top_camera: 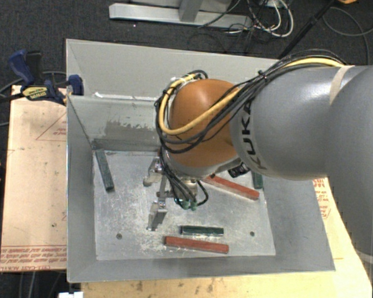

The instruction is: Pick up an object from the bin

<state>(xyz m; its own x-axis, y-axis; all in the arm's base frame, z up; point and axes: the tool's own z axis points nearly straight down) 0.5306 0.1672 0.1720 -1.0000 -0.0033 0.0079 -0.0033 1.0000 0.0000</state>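
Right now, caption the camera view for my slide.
Arm down in the grey bin among loose bars: grey bar left, green bar and red bar in front.

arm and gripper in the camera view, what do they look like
A thick, rounded silver-grey arm with black KUKA lettering. Its wrist wears a domed orange cover, looped by yellow and black cables. Below is a small grey metal gripper with thin dark wires.

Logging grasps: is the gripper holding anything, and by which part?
Nothing, it seems: the gripper is over bare floor of the bin, and the nearest things, a dark green bar and a red bar, lie flat apart from it.
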